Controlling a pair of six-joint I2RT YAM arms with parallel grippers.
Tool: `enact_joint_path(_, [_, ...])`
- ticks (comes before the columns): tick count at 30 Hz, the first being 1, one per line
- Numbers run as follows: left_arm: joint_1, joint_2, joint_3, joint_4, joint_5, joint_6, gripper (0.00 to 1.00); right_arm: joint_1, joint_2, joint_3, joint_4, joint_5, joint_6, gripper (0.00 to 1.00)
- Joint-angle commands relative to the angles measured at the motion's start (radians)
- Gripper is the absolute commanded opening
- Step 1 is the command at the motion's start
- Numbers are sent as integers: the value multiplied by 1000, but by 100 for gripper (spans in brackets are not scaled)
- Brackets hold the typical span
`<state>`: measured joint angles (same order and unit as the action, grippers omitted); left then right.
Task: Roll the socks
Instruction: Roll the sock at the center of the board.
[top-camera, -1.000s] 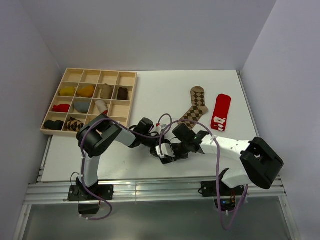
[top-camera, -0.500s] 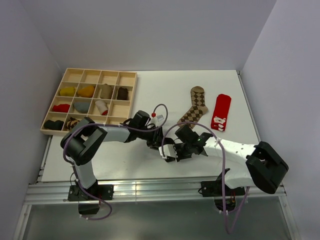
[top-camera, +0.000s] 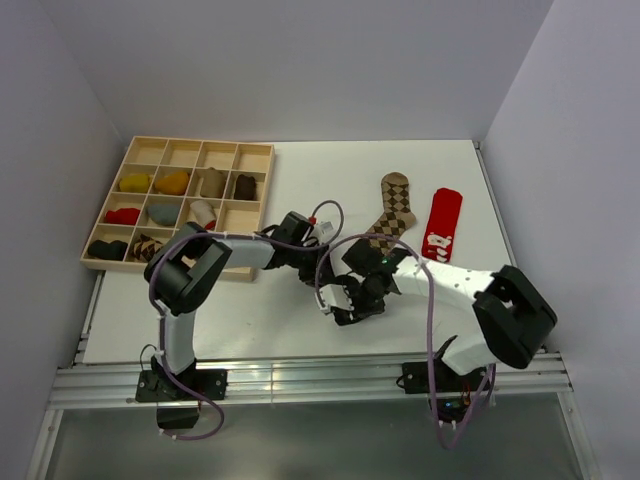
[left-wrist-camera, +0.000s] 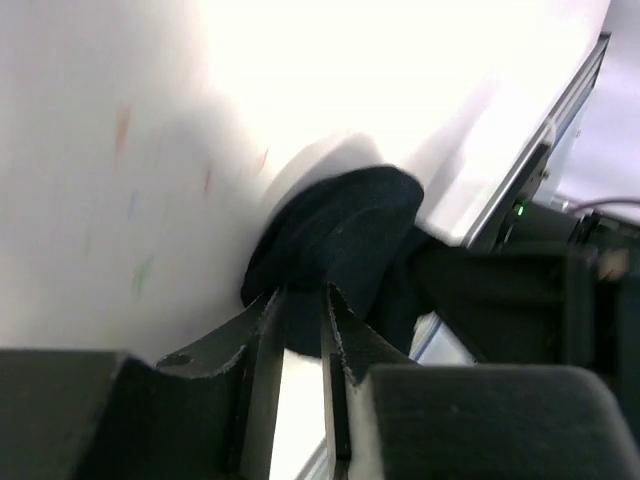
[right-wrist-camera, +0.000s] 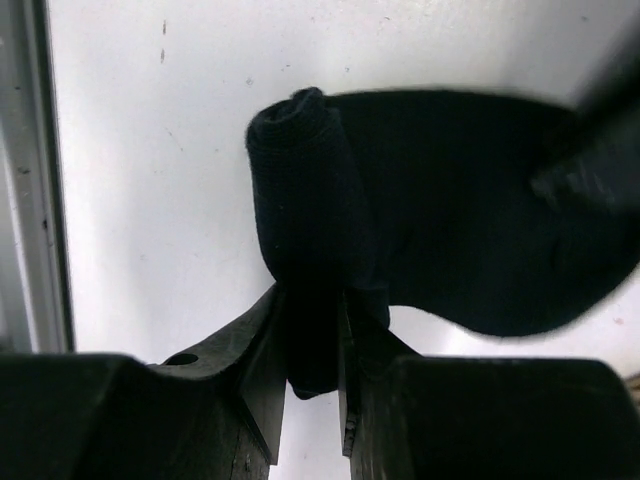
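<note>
The black sock (right-wrist-camera: 470, 200) lies on the white table, one end wound into a tight roll (right-wrist-camera: 300, 170). My right gripper (right-wrist-camera: 312, 300) is shut on the near end of that roll. In the left wrist view the same black sock (left-wrist-camera: 345, 235) bulges ahead of my left gripper (left-wrist-camera: 300, 300), whose tips are slightly apart. From above, the left gripper (top-camera: 315, 272) and right gripper (top-camera: 340, 300) meet at mid-table and hide most of the sock. Farther back lie the flat argyle sock (top-camera: 392, 213) and the flat red sock (top-camera: 442, 225).
A wooden compartment tray (top-camera: 255, 190) at the back left holds several small rolled bundles. The table's near edge and metal rail (top-camera: 300, 375) run close below the grippers. The right arm's body (left-wrist-camera: 520, 300) fills the left wrist view's right side.
The left gripper pulled back towards the tray, then came forward again to the black sock, its elbow swinging left and back. The right gripper stayed on the roll.
</note>
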<state>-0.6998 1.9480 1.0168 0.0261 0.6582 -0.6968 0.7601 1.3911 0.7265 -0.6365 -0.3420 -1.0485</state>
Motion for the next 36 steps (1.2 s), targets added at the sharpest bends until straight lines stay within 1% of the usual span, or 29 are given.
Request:
enact_joint_path(1, [0, 74, 101, -12, -39, 37, 26, -16, 104, 99, -179, -45, -45, 24])
enact_joint_path(4, [0, 133, 176, -14, -49, 36, 25, -40, 224, 197, -265, -80, -65, 24])
enact_joint_path(5, [0, 144, 212, -21, -61, 40, 24, -48, 252, 247, -314, -116, -71, 24])
enact_joint_path(7, [0, 146, 218, -6, -94, 37, 26, -71, 336, 301, -356, -141, -74, 23])
enact_joint_path(8, [2, 123, 197, 11, -101, 17, 32, -99, 361, 344, -388, -179, -76, 23])
enact_joint_path(10, [9, 91, 163, 67, -132, 3, 36, -137, 419, 387, -423, -212, -91, 23])
enact_joint_path(11, [14, 56, 134, 77, -144, -4, 39, -177, 462, 430, -464, -225, -97, 24])
enact_joint_path(16, [34, -55, 57, 149, -195, -10, 46, -258, 578, 537, -600, -305, -157, 24])
enact_joint_path(17, [39, -85, 39, 158, -230, -20, 48, -265, 610, 560, -630, -311, -163, 24])
enact_joint_path(20, [45, -151, -13, 181, -284, -36, 48, -288, 661, 594, -672, -328, -177, 24])
enact_joint_path(24, [52, -227, -99, 251, -336, -58, 51, -308, 724, 649, -724, -331, -183, 24])
enact_joint_path(28, [54, -308, -193, 304, -413, -75, 51, -320, 740, 677, -739, -341, -182, 24])
enact_joint_path(31, [52, -412, -312, 359, -457, -89, 51, -323, 737, 676, -738, -339, -177, 25])
enact_joint_path(33, [51, -498, -355, 405, -463, -79, 50, -323, 738, 677, -738, -341, -171, 25])
enact_joint_path(34, [48, -526, -400, 419, -477, -55, 51, -323, 741, 683, -739, -339, -173, 25])
enact_joint_path(36, [13, -598, -428, 420, -503, 17, 50, -321, 761, 698, -758, -339, -171, 25])
